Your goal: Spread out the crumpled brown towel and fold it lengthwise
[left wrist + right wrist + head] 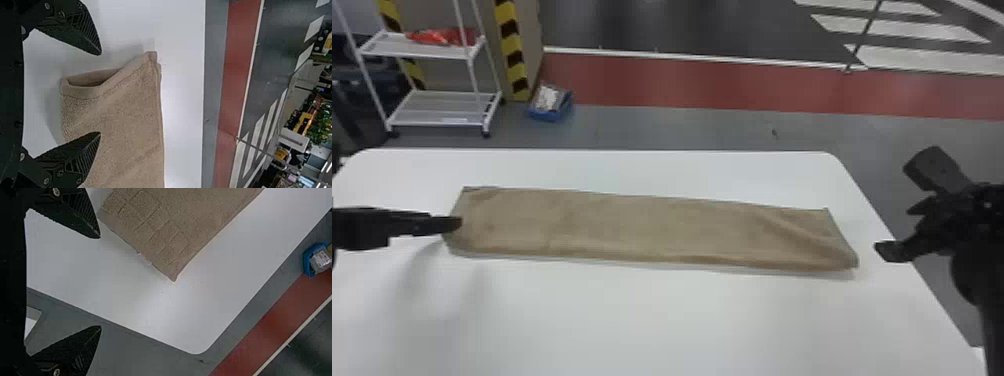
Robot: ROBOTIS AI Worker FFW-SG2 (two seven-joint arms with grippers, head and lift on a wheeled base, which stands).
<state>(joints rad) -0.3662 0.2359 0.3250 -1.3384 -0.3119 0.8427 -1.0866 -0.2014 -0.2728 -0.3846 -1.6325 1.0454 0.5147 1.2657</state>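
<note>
A grey floor (682,127) with a wide red band (682,82) lies behind my big white table (657,320) with round corners. On it is a long, soft brown cloth towel (642,227), folded into 1 strip. My black left gripper (454,223) is by its left end, my black right gripper (897,207) near its right end, both jaws wide apart.

1. A white table (632,325) with rounded corners.
2. A white rack (439,107) on casters beyond it, to the left.
3. Something red (447,37) on the rack's upper shelf.
4. Yellow-and-black striped edging (509,42) near the rack.
5. A blue bin (547,114) with pale contents, on the grey floor (682,127).
6. A red floor band (682,82) and white stripes (932,59) past it.
7. Green foliage (323,125) in the far background, in the left wrist view.
</note>
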